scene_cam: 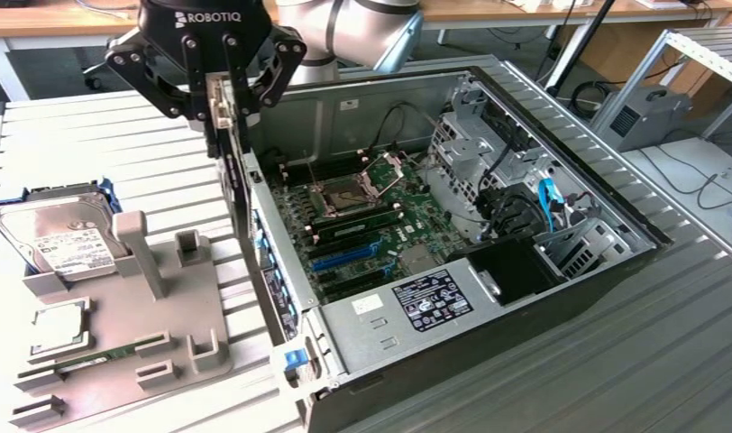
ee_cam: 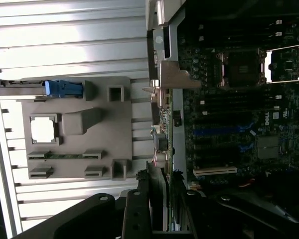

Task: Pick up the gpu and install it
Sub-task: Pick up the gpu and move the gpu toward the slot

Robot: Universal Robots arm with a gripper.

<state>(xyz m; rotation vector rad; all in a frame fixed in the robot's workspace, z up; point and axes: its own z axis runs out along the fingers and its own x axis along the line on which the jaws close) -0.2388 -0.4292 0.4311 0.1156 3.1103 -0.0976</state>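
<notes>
gripper: Robotiq gripper (scene_cam: pixel 228 95) has its fingers clamped on the gpu (scene_cam: pixel 232 153), pinching the card's upper edge so the rest hangs free below.
gpu: up in the air, edge-on and upright. It hangs just over the rim of the case (scene_cam: pixel 607 185) on the exterior view's left, touching nothing but the fingers.
why vertical: my guess is that holding it by the top leaves the connector edge pointing down at the board, which is how a card has to drop into a slot.
wrist view: the gpu (ee_cam: pixel 165 124) runs straight out from the gripper (ee_cam: pixel 162 199), metal bracket at the far end. It lines up with the case wall rather than with the slots.
slots: the blue slot (scene_cam: pixel 342 257) (ee_cam: pixel 222 131) on the motherboard (scene_cam: pixel 366 216) is empty and sits off to one side of the card, so it looks like the card isn't seated yet.
case: lying on its side with the panel off, which puts the board face-up for a top-down approach.
holder: grey tray (scene_cam: pixel 125 334) outside the case keeps the hard drive (scene_cam: pixel 59 239), cpu (scene_cam: pixel 56 327) and ram stick (scene_cam: pixel 96 358) parked in their own cradles, well clear of the card.
progress: pickup looks done, install doesn't.
</notes>
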